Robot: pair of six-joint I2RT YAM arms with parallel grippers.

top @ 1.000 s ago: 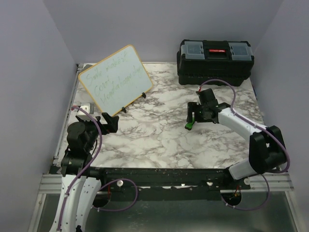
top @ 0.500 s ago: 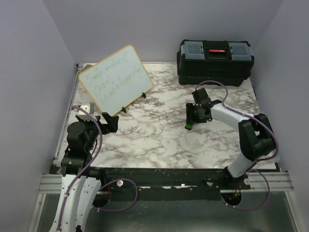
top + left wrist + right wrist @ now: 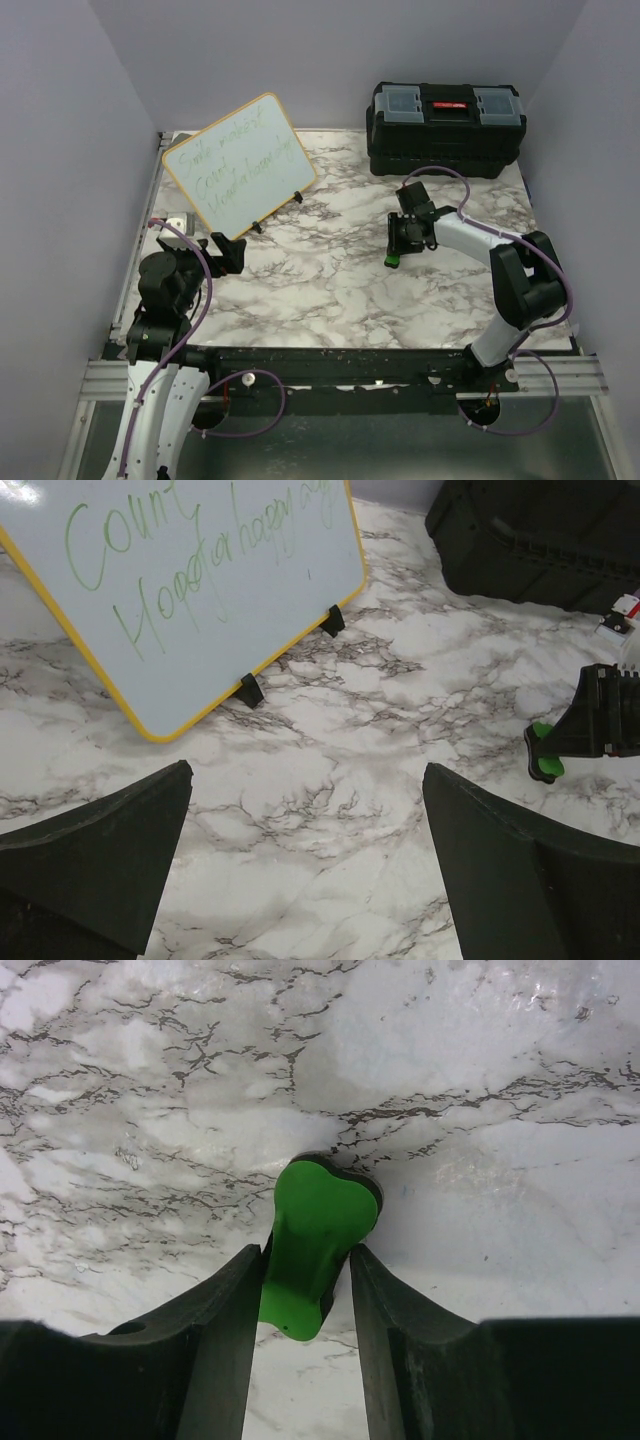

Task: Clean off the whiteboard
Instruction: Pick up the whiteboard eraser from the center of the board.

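Note:
The whiteboard stands tilted on black feet at the back left, with green writing on it; it also shows in the left wrist view. My right gripper is down at the table right of centre, its jaws part open around a green eraser that touches the marble. The eraser shows small in the top view and at the right edge of the left wrist view. My left gripper is open and empty, high over the table just in front of the whiteboard's near corner.
A black toolbox with a red latch stands at the back right. The marble tabletop has walls close on the left, right and back. A metal rail runs along the near edge.
My right arm's elbow and forearm have swung inward to the left while its gripper stays at the green eraser. The left arm and the whiteboard have not moved.

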